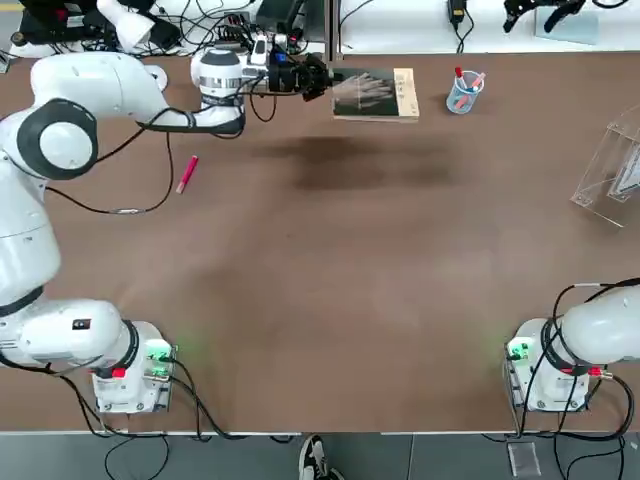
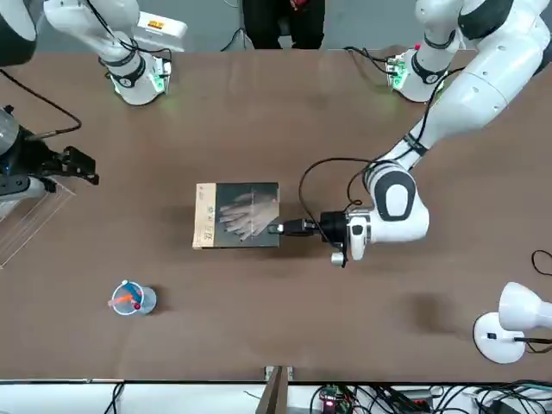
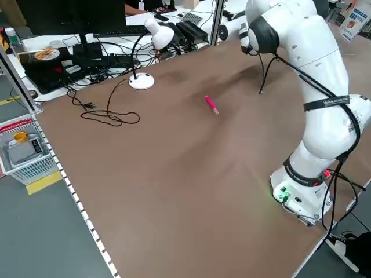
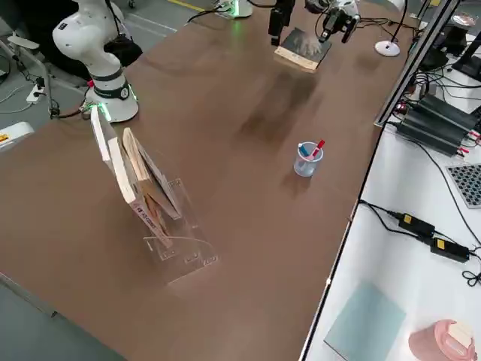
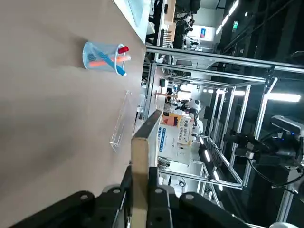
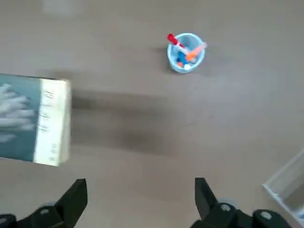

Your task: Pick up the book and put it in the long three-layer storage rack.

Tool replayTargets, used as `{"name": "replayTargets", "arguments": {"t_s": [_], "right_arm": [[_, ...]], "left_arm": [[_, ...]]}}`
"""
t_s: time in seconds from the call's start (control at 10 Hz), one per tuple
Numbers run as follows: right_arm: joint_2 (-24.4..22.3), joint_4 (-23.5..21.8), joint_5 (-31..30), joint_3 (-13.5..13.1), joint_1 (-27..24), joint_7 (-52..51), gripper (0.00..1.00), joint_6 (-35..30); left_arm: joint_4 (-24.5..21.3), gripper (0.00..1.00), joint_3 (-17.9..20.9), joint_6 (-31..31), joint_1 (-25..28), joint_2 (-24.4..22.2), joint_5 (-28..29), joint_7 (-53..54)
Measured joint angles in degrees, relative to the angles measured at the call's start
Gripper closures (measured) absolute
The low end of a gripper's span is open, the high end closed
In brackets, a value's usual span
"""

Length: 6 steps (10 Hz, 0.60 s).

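Book in a dark grey-green cover with a pale hand image and a tan edge strip (image 2: 237,215): it is up in the air left of the translucent light-blue pen cup (image 1: 465,92), its shadow falling on the brown table (image 1: 330,300). The left gripper (image 2: 280,228) has it pinched narrowly by the edge opposite the tan strip. In the left wrist view it is seen edge-on between the fingers; the top and front views show its cover, while the left side view shows neither book nor cup.

Right of the cup, and nearer the robot, stands the clear acrylic rack with slanted dividers (image 4: 180,248). The top view catches only part of it; the right side view shows at least three pale-edged volumes (image 4: 143,180) leaning in it. The right gripper (image 6: 141,194) hangs above the table to the right of the cup, wide apart with nothing between its fingers.

Counted out: one held book, one rack, one cup. Three pen colours show in the cup: a red pen (image 6: 175,40), a blue one (image 6: 183,58) and an orange one (image 6: 194,52). One magenta marker (image 1: 188,174) lies well to the cup's left, on the robot's side of it. One white lamp with a round base (image 2: 498,338) stands farther left of the cup. One person's legs (image 2: 285,24) show across the table from the cup, in the front view.
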Motion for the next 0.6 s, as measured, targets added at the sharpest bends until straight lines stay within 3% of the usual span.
{"name": "replayTargets", "arguments": {"t_s": [0.2, 0.6], "right_arm": [[0.7, -0.5, 5.6, -0.1, -2.0, -1.5, 0.0, 0.2], [5.7, -1.5, 22.7, -0.4, -10.6, -13.2, 0.0, -1.2]], "left_arm": [[0.4, 1.0, 0.0, 0.1, -0.4, 0.0, -0.9, 0.2], [1.4, 1.0, 0.0, 0.2, -1.4, 0.1, -2.4, 0.2]]}}
